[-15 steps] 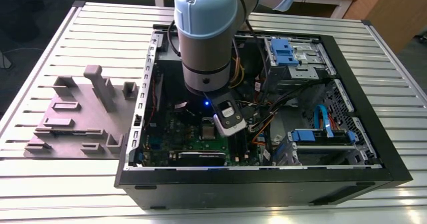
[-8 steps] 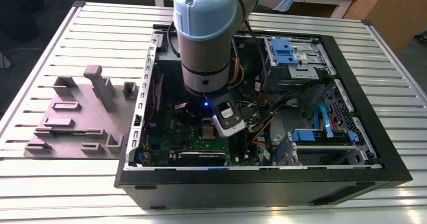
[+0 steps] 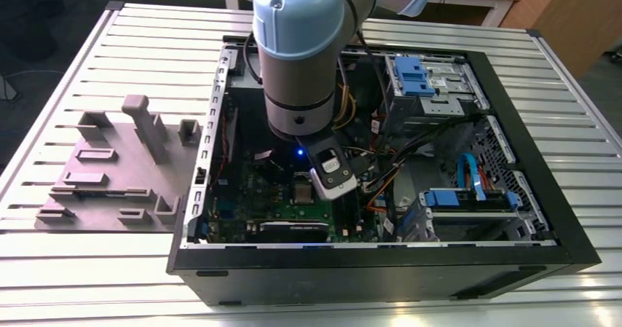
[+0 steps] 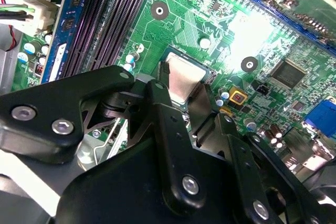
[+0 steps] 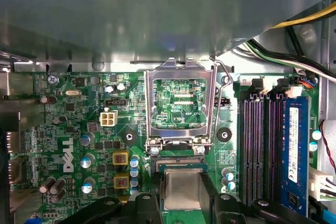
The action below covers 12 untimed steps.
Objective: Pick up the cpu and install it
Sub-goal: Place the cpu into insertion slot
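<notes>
Pick done, install part-way, by my reading: the cpu [image 5: 181, 192] sits between the narrowed fingers [image 5: 149, 211] of the gripper [image 5: 181, 200], clamped on two opposite edges, directly at the socket [image 5: 178, 162] on the green motherboard [image 5: 68, 114]; fully seated or just above, cannot tell; metal load frame [image 5: 148, 108] stands flipped open, not closed over the chip; arm [image 3: 301, 57] reaches steeply down into the open computer case [image 3: 389, 258], wrist near vertical, memory slots [image 5: 260, 145] just beside.

A robotics lab is showing itself: an open computer case [image 3: 369, 272] is lying on a slatted aluminium bench [image 3: 97, 269], a grey fixture block [image 3: 116, 170] is sitting at the exterior view's left, and a robot arm [image 3: 301, 57] is hanging in from the top centre.
</notes>
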Each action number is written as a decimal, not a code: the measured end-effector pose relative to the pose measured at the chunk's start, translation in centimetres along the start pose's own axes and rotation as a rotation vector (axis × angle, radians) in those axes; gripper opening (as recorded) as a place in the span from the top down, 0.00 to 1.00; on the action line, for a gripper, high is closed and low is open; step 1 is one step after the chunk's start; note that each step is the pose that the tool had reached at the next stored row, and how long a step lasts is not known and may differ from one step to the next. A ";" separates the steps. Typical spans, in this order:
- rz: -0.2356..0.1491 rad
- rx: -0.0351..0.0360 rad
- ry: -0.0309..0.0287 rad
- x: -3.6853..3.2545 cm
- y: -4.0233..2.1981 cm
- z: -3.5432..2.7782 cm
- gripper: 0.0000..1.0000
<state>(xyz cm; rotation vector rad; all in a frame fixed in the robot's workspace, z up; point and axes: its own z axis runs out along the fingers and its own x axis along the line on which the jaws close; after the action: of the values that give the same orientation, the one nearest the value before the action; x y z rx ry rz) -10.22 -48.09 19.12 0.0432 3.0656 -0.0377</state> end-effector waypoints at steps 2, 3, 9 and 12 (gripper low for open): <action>0.000 -0.0003 -0.0002 0.00 0.00 0.02 0.59; 0.000 -0.0004 -0.0002 0.00 0.01 0.02 0.59; 0.000 -0.0004 -0.0003 0.00 0.01 0.03 0.59; 0.000 -0.0004 -0.0003 0.00 0.01 0.03 0.59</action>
<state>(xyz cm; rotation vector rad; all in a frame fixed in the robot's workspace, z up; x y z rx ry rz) -10.22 -48.08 19.09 0.0433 3.0653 -0.0371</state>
